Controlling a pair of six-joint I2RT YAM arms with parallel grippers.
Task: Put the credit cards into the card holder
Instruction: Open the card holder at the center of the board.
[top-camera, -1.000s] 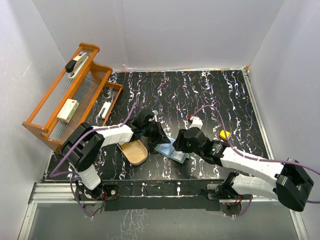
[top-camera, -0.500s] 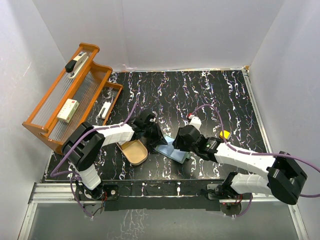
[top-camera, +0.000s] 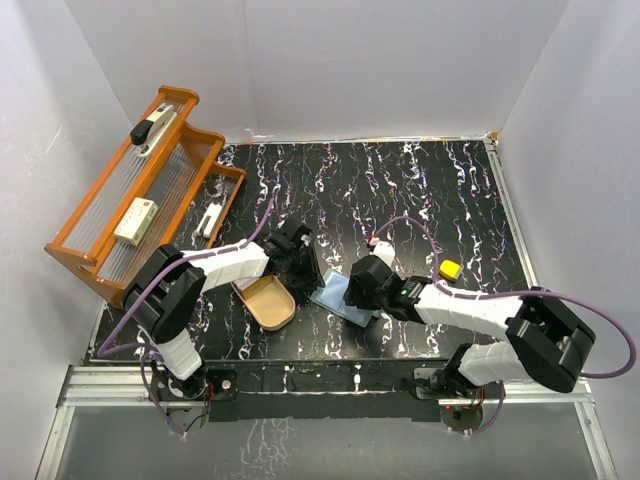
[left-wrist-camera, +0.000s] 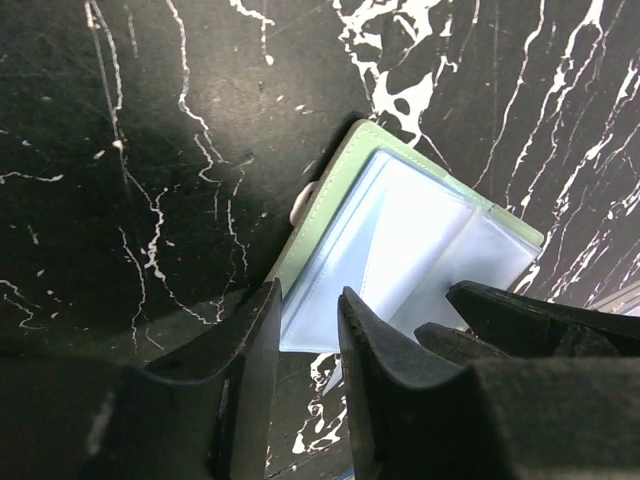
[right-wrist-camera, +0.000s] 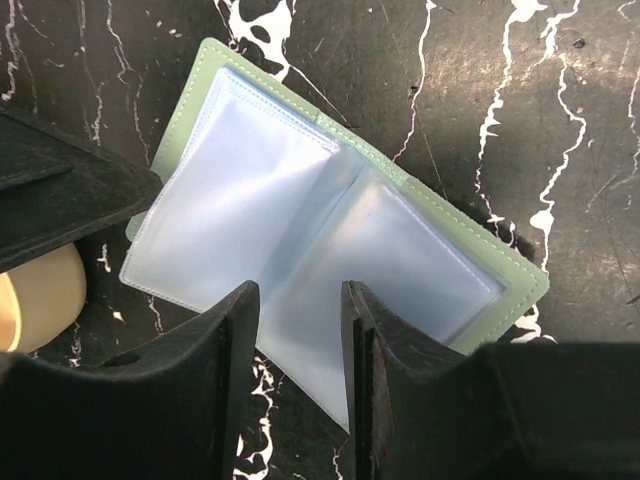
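you have the card holder (right-wrist-camera: 330, 230) spread open flat.
left gripper (left-wrist-camera: 310, 330) narrowly parted, right gripper (right-wrist-camera: 300, 330) wider; both empty above it.

The card holder (top-camera: 335, 296) lies opened flat on the table (top-camera: 400, 190) near its front middle. The left gripper (left-wrist-camera: 307, 300) is over its left edge and the right gripper (right-wrist-camera: 300, 295) over its middle. An oval dish (top-camera: 268, 302) sits just left of it and a small block (top-camera: 450, 269) well to its right, while a stepped rack (top-camera: 68, 252) stands along the table's left side with a stapler (top-camera: 152, 127) on its top tier.
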